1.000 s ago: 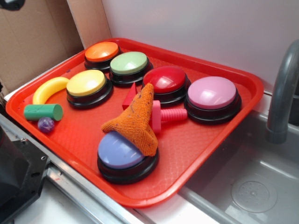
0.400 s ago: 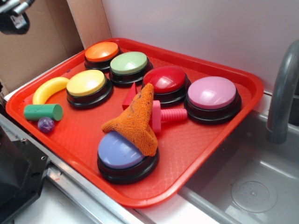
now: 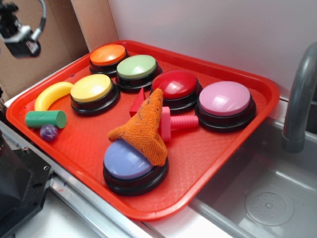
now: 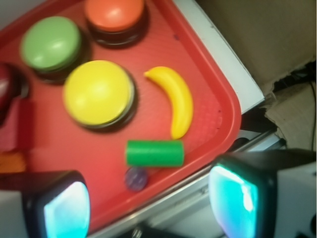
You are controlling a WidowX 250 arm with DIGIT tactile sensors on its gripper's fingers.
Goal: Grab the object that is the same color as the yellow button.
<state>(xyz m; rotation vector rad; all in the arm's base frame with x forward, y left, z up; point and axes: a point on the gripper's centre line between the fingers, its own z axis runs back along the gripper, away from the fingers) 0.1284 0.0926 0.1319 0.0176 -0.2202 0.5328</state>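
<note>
Two gripper (image 4: 148, 206) fingers spread wide, holding nothing

Banana (image 4: 176, 101) sits just ahead of them on the red tray (image 4: 225, 106), beside the yellow button (image 4: 98, 92); no readable labels anywhere.

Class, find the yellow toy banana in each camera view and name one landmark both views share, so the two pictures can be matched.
Exterior: banana lies at the tray's left edge, left of the yellow button.
Wrist: banana sits right of centre, right of the yellow button, above the green cylinder.
Shared landmark: the yellow button.
</note>
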